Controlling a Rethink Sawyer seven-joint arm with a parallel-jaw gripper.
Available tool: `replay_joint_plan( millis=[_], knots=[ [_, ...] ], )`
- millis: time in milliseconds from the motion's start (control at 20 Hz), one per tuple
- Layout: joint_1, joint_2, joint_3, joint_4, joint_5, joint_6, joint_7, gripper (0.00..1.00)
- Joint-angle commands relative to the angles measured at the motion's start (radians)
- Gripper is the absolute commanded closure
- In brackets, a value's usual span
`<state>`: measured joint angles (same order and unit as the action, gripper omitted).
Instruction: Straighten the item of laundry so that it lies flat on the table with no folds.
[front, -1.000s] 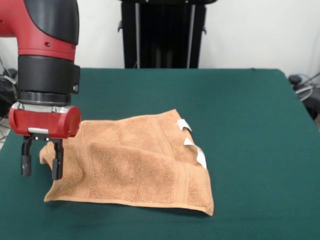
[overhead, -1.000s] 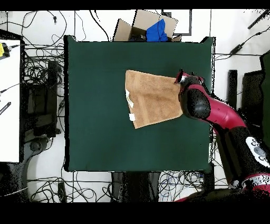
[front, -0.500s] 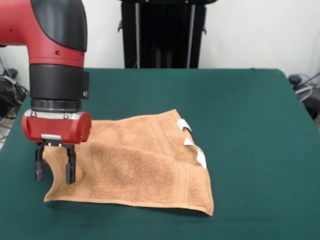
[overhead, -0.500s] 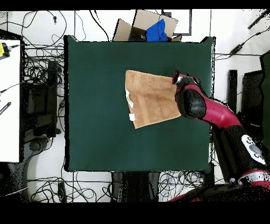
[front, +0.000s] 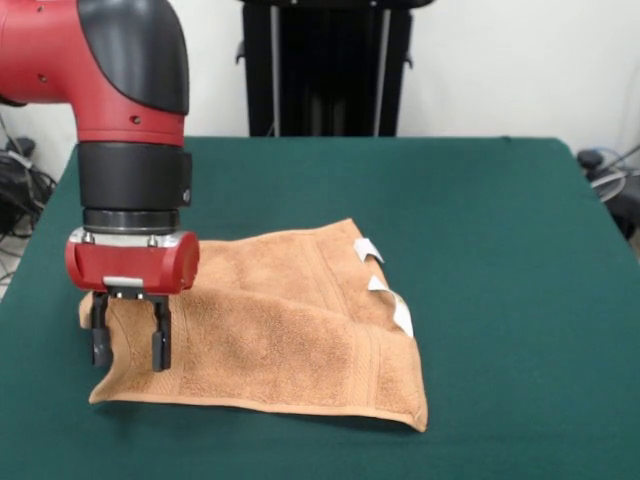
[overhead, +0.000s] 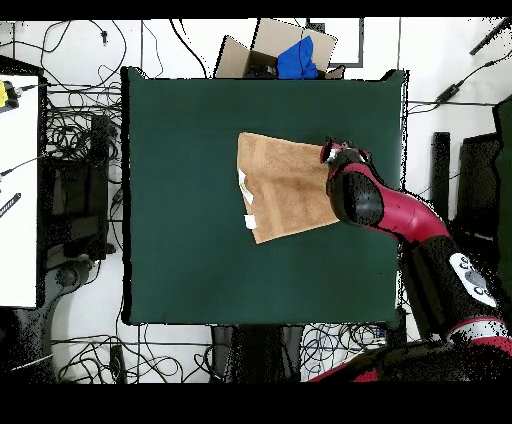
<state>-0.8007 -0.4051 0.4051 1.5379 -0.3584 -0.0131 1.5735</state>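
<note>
The item of laundry (front: 290, 330) is an orange-tan towel folded over on itself, with a raised crease running across it and white tags (front: 385, 290) on its right edge. It lies left of centre on the green table (front: 500, 250). My gripper (front: 128, 345) hangs open and points down, low over the towel's left end, with towel showing between its fingers. I cannot tell whether the tips touch the cloth. From above, the towel (overhead: 285, 185) lies right of the table's (overhead: 180, 250) centre, and the arm covers its right edge and hides the gripper.
A black stand (front: 325, 65) rises behind the table's far edge. In the overhead view, a cardboard box with blue cloth (overhead: 285, 55) sits beyond the top edge, cables (overhead: 85, 150) lie around the table, and a white bench (overhead: 18, 180) stands at the left.
In the front view the gripper has moved right, from beside the towel's left end to over it, still open. The towel has not moved.
</note>
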Motion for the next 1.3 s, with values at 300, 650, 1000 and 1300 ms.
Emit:
replay_joint_plan(
  millis=[300, 650, 1000, 1300],
  knots=[
    [-0.021, 0.053, 0.070, 0.033, -0.123, 0.026, 0.033, 0.00],
    [-0.046, 0.048, 0.095, 0.030, -0.141, 0.057, 0.019, 0.00],
    [-0.058, 0.073, 0.111, 0.002, -0.160, 0.068, 0.010, 0.00],
    [-0.045, 0.075, 0.098, -0.006, -0.175, 0.039, 0.017, 1.00]
  ],
)
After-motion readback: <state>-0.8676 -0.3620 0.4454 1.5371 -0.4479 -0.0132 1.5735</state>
